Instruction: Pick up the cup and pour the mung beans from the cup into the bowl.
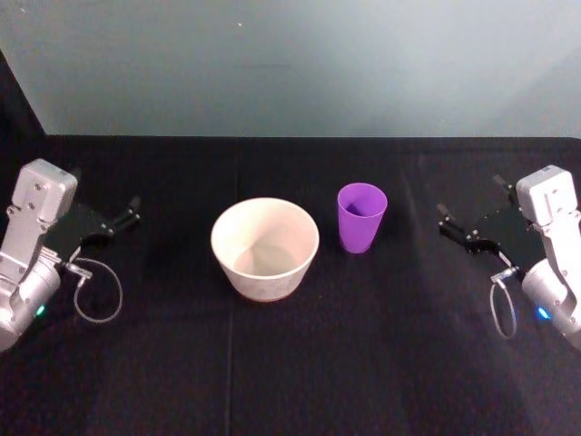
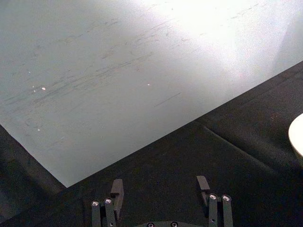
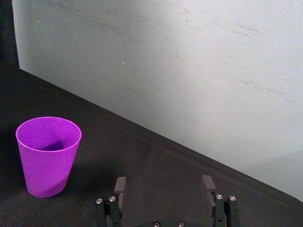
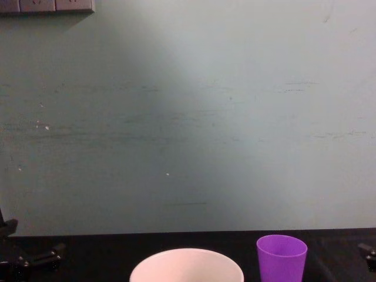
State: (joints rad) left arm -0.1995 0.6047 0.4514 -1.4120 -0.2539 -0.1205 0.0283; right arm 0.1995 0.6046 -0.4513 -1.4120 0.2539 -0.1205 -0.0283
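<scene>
Smooth tapered purple cup (image 1: 362, 216) just R of wide round white bowl (image 1: 264, 247)

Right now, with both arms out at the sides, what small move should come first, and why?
Probably the right gripper should ease inward toward the cup. The cup stands upright on the black table, on the right side of the bowl and nearer that arm, and the gripper is open and empty. The left gripper is parked, open, at the far left.
</scene>
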